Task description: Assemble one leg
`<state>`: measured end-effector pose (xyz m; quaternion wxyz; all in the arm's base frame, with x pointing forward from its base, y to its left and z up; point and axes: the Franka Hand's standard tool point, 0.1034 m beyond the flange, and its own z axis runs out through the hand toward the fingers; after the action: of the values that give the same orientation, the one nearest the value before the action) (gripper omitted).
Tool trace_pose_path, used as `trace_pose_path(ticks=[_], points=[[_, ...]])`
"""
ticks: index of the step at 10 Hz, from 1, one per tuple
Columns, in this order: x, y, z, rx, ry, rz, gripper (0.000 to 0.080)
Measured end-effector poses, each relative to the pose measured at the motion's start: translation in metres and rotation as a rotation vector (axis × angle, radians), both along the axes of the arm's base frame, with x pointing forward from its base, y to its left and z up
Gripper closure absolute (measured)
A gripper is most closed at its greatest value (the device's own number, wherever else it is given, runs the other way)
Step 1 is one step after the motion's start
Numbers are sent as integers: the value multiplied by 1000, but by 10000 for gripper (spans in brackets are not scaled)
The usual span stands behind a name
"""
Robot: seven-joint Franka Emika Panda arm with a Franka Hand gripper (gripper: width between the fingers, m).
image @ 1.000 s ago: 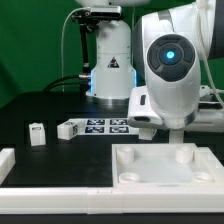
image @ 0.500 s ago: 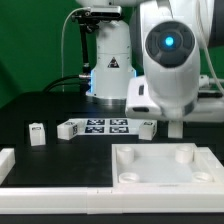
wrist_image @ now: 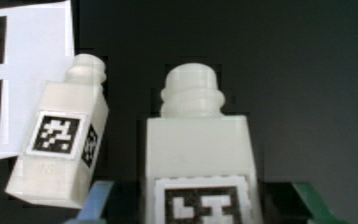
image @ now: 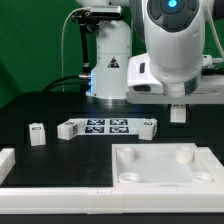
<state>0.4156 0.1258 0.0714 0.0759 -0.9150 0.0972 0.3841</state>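
1. ok, nearest: a white rail [image: 60,192] runs along the front edge of the black table [image: 60,105], with a short raised piece at the exterior view's left.
2. just behind it, toward the exterior view's right, the large white square board [image: 158,168] lies flat with its round corner holes facing up.
3. mid-table: the marker board [image: 105,126] lies flat. a spare leg [image: 37,133] lies well apart on its left. another, the right-hand leg [image: 150,126], is at its right end; touching or just beside, can't tell.
4. back: robot base [image: 110,60] with cables, and a green curtain [image: 30,40] behind it.
5. tool: the gripper [image: 177,103] hangs behind the square board with its fingers pointing down, and the leg [image: 177,115] is pinched at their tips.
6. wrist view: the fingers [wrist_image: 101,200] are clamped on both sides of the leg. its tag faces the camera and its rounded peg end points toward the back.
7. the leg looks clear of the surface. it sits above the right-hand leg's area, side by side with it in the wrist view and apart from it.
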Motion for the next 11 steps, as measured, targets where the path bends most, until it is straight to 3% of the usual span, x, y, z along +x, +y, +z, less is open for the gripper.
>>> trace_pose_path(ticks=[1,4,8,10,11], points=[[11,2,-4,-14,-99,-13,511],[20,-3,-10,-50,-420,-3,511],[66,-5,20,-73,-751,149,509],[78,5,39,-78,-951,149,509],[73,6,35,-74,-1008,143,509]])
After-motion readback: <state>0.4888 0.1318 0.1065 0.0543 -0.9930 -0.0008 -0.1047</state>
